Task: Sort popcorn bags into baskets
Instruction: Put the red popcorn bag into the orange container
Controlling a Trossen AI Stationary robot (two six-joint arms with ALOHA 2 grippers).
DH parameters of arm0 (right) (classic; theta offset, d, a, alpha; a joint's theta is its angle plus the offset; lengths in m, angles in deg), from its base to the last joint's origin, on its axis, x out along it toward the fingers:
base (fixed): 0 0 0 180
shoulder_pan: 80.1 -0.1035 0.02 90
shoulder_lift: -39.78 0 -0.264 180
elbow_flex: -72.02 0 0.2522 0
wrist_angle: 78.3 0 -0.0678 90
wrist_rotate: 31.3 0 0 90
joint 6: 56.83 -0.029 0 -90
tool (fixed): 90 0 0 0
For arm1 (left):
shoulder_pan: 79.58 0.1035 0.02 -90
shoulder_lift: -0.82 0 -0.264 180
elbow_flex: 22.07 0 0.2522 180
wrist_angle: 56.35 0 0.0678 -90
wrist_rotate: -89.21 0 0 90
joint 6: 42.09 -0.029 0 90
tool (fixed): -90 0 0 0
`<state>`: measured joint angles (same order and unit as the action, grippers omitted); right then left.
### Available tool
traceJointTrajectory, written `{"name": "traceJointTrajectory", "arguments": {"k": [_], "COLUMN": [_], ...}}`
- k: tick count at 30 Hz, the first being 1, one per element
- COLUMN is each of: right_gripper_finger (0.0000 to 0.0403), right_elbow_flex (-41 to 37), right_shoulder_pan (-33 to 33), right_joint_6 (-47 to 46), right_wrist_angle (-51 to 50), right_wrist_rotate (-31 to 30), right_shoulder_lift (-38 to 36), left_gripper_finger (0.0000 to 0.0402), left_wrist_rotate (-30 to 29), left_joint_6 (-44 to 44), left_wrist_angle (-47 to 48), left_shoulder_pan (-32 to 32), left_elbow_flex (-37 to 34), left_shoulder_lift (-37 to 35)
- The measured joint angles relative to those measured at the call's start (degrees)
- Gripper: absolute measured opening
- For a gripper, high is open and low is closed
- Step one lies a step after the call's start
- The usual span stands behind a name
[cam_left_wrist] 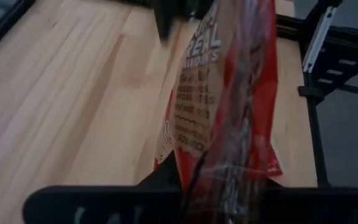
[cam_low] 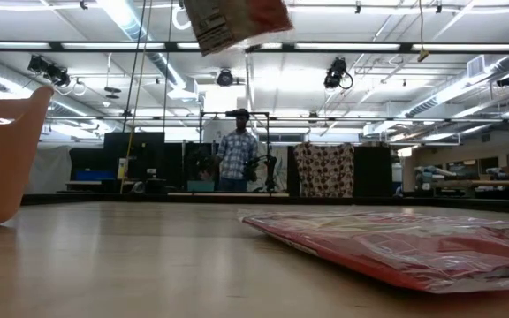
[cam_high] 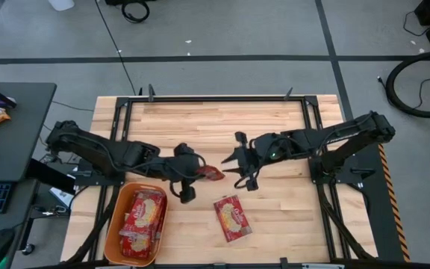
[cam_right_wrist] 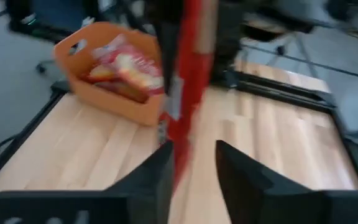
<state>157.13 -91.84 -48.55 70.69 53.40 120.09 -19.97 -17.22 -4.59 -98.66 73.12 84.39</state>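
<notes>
- Nearest the low camera, one popcorn bag (cam_low: 405, 243) is lying flat on the bench (cam_high: 275, 127); from above, this loose packet (cam_high: 232, 217) is sitting toward 6 o'clock of the bench centre, just right of the basket (cam_high: 115, 221).
- Another popcorn bag, the held one (cam_high: 211, 173), is hanging near the bench centre, gripped at one end by the left tool (cam_high: 187, 173), whose fingers are closed on it.
- Facing it from 3 o'clock, the right tool (cam_high: 245, 161) is standing with its fingers parted and gripping nothing; in its own wrist view the red packet edge (cam_right_wrist: 188, 81) is showing between the two fingers (cam_right_wrist: 244, 174), so a handover looks to be the step in hand, though which way cannot be told.
- To do it well, the receiving tool should be closing squarely on the packet's edge before the other lets go, then carrying it to the basket at 7 o'clock, which is already holding several red packets (cam_high: 142, 217).
- Dropping it low over the pile should be keeping it from sliding off the rim.
- On the held bag, the left wrist view is showing white lettering, seemingly "REAL" (cam_left_wrist: 205, 38); the smaller lines below are too blurred to read.
</notes>
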Motion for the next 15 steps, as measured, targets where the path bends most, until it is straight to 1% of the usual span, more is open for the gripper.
{"name": "traceJointTrajectory", "arguments": {"k": [3, 7, 9, 11, 13, 15], "right_gripper_finger": [0.0157, 0.0203, 0.022, 0.0232, 0.0239, 0.0241], "right_elbow_flex": [0.0, 0.01, 0.02, 0.02, 0.02, 0.02], "right_shoulder_pan": [0.66, 1.54, 1.87, 2.09, 2.11, 2.11], "right_joint_6": [-2.55, -4.25, -4.27, -4.42, -5.67, -7.08], "right_wrist_angle": [0.13, -1.45, -3.59, -5.96, -8.45, -10.0], "right_wrist_rotate": [-3.53, -7.3, -8.05, -8.43, -8.59, -8.59], "right_shoulder_lift": [-1.11, -2.19, -2.46, -2.46, -2.44, -1.94], "left_gripper_finger": [0.0038, 0.004, 0.0036, 0.0034, 0.0034, 0.0036], "left_wrist_rotate": [0.03, 4.05, 7.58, 12.79, 17.17, 19.68], "left_joint_6": [3.37, 7.57, 10.34, 14.17, 20.02, 26.06], "left_wrist_angle": [2.93, 6.5, 8.09, 10.72, 14.74, 19.14], "left_shoulder_pan": [-1.44, -5.26, -8.03, -10.87, -13.93, -16.76], "left_elbow_flex": [0.0, 0.0, 0.0, 0.02, 0.02, 0.02], "left_shoulder_lift": [-1.91, -4.74, -6.47, -8.17, -9.67, -11.23]}}
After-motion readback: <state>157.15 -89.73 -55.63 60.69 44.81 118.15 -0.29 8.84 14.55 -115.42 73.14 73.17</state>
